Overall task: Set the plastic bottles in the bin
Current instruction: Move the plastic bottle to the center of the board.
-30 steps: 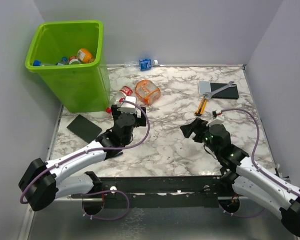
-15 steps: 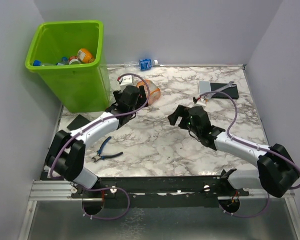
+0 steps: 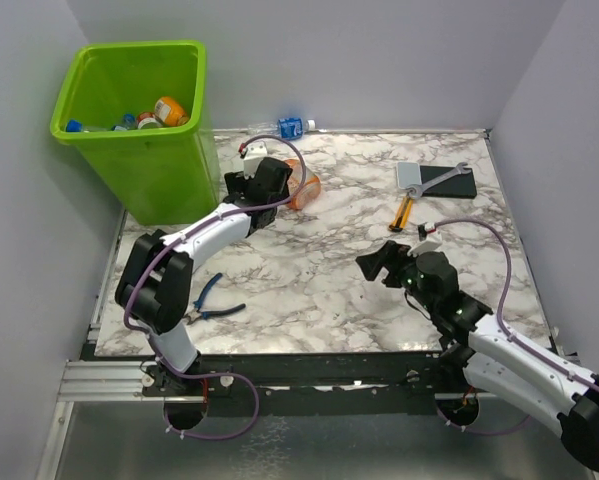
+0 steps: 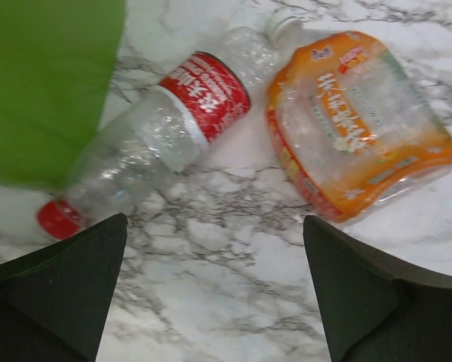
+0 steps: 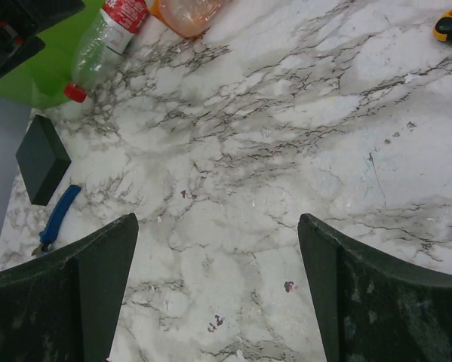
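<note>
The lime-green bin [image 3: 129, 110] stands at the far left and holds several bottles. A crumpled orange bottle [image 3: 305, 186] lies on the table to its right. In the left wrist view, a clear red-labelled bottle [image 4: 165, 136] with a red cap lies beside the orange bottle [image 4: 354, 124], close to the bin wall [image 4: 48, 83]. My left gripper [image 3: 262, 190] hovers open and empty above these two bottles [image 4: 214, 226]. A clear blue-labelled bottle [image 3: 289, 128] lies at the back edge. My right gripper [image 3: 374, 264] is open and empty over bare marble [image 5: 218, 226], mid-table.
Blue-handled pliers [image 3: 207, 300] lie near the left front. A black pad [image 5: 41, 158] lies left of them. A wrench, a grey piece and a black pad [image 3: 441, 180] sit at the far right, with a yellow-handled tool [image 3: 403, 211] below them.
My left gripper has moved farther back, from the near side of the two bottles to above them. My right gripper reached toward the middle, then drew back to the near right.
</note>
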{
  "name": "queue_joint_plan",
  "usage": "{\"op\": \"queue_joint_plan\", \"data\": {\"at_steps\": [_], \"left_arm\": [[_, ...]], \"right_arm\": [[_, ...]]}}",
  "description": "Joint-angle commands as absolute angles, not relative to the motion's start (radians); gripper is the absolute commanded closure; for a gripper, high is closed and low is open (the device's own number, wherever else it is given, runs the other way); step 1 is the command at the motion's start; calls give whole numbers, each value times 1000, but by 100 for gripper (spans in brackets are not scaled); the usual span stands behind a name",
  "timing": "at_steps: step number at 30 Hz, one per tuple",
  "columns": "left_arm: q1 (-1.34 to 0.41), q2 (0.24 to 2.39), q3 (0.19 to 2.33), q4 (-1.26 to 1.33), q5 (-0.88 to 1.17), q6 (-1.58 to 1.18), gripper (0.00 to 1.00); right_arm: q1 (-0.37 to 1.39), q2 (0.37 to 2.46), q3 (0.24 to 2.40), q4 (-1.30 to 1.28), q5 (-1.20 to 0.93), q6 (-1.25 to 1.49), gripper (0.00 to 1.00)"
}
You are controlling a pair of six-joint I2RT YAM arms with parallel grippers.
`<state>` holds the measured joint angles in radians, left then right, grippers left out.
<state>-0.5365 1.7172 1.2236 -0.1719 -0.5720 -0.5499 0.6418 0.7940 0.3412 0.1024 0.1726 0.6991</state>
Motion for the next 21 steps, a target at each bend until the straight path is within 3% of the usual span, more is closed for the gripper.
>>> {"op": "queue_joint_plan", "data": {"at_steps": [1,6,13,21], "left_arm": [[-534,1668,1199,-225,-756,-187,1],[-534,1723,1277,-213,-651,-45,1],[-537,1833,1400,-186,-378,-337,1],[-534,2000,1509,-190,-451,-625,1]], "right_arm": [[642,729,316,28,164,677,9],[643,757,304,54,115,681,9],[642,718,312,4,114,698,9],[643,619,351,-138,156,700,10]]}}
